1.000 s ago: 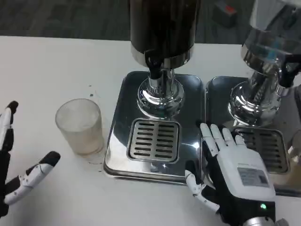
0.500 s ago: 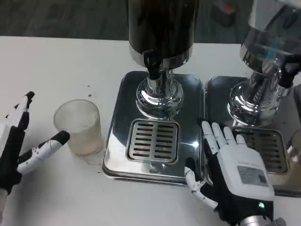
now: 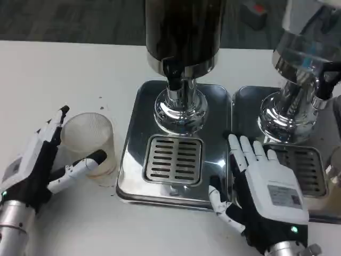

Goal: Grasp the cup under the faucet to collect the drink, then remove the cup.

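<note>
My left hand (image 3: 33,169) has its fingers (image 3: 80,165) spread open around the cup (image 3: 90,146), which stands on the counter (image 3: 64,69) just left of the drip tray (image 3: 133,160); closing off-centre could tip this light cup or shove it against the tray's edge. Since a second ago that hand has come in from the left edge to bracket the cup, while my right hand (image 3: 266,197) lies flat and open by the tray, unmoved.

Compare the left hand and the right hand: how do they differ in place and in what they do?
The left hand hovers over the white table with its fingers spread around the cup, while the right hand holds nothing. The left hand is turned sideways toward the cup; the right hand lies back-up, fingers forward, between the two steel drip trays. Both have white backs.
</note>
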